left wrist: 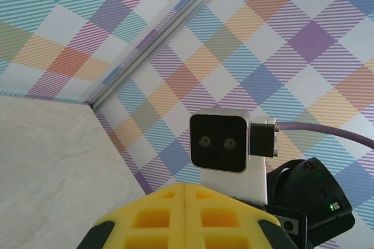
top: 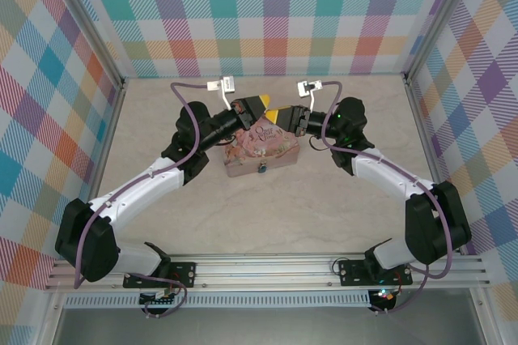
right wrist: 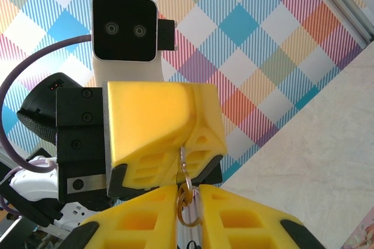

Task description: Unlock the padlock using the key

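A pink illustrated metal tin (top: 267, 149) is seen from above in the middle of the pale marbled table (top: 202, 215), partly covered at its far end by the two arms that meet over it. The tiny padlock with the blue-teal body (top: 261, 168) hangs at the tin's near face, well apart from both grippers. Its shackle is too small to be made out, and whether it is locked cannot be told.

The left gripper (left wrist: 184, 205) is closed, its yellow fingers (right wrist: 158, 126) pressed together along one seam. In the right wrist view a small, thin, dull-grey metal key (right wrist: 182, 160) sticks out of that seam, gripped at one end. Most of its length is hidden between the pads, so its shape cannot be judged.

A brass-coloured split ring (right wrist: 188, 205) hangs from the key's free end and drops into the narrow gap between the yellow fingers of the right gripper (right wrist: 190, 217). These fingers are parted only slightly. Whether they pinch the ring or merely flank it cannot be told, as the sides of the ring lie right at the fingers' inner edges.

From above, the two grippers are seen tip to tip over the tin's far end. The key and ring are too small to be found there.
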